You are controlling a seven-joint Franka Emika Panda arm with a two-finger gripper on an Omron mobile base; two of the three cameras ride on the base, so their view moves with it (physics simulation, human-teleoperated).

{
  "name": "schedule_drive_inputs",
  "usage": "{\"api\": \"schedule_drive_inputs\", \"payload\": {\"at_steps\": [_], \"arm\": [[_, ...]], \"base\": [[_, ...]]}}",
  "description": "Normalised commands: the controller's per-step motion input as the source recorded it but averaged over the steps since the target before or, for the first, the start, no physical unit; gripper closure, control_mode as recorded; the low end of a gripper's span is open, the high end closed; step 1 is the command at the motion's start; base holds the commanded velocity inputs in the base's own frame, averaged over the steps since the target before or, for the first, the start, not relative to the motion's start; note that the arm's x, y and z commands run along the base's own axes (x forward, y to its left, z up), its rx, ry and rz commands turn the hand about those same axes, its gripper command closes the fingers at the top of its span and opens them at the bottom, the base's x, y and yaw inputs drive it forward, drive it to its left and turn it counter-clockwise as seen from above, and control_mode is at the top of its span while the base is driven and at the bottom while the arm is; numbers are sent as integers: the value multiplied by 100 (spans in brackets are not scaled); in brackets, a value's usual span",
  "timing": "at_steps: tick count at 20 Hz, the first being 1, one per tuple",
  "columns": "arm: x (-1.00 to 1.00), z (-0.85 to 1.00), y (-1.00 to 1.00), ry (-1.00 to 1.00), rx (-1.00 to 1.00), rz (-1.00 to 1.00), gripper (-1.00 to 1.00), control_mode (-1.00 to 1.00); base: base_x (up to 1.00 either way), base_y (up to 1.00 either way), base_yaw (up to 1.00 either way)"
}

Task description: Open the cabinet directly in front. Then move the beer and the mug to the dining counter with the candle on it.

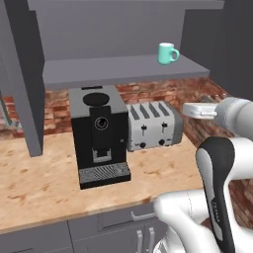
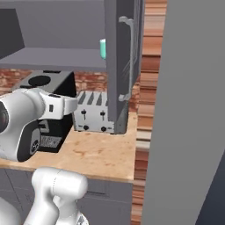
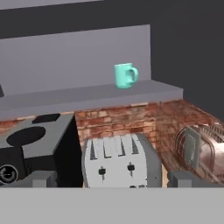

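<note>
One mug (image 3: 125, 75) stood on the open cabinet's (image 1: 123, 71) shelf at one o'clock above one toaster (image 3: 120, 161) and one coffee machine (image 1: 99, 133). In the right base view a door hid most of the mug. The gripper (image 3: 112, 179) stood wide, empty.

The left base view looks forward and down from behind the arm's left, over the worktop (image 1: 44, 183) at the coffee machine (image 1: 99, 136), toaster (image 1: 153, 126) and open cabinet (image 1: 123, 69). The right base view faces the same spot from the right, a cabinet door (image 2: 123, 66) close in front. The hand view sits nearer, low over the toaster (image 3: 120, 162), facing the mug (image 3: 125, 75) on the shelf. All three share toaster and mug.
</note>
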Motion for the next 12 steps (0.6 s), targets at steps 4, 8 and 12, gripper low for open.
{"api": "schedule_drive_inputs", "payload": {"at_steps": [4,8,12], "arm": [[0,0,0,0,0,0,-100,100],[0,0,0,0,0,0,-100,100],[0,0,0,0,0,0,-100,100]], "base": [[51,0,0],[23,0,0],[7,0,0]]}}
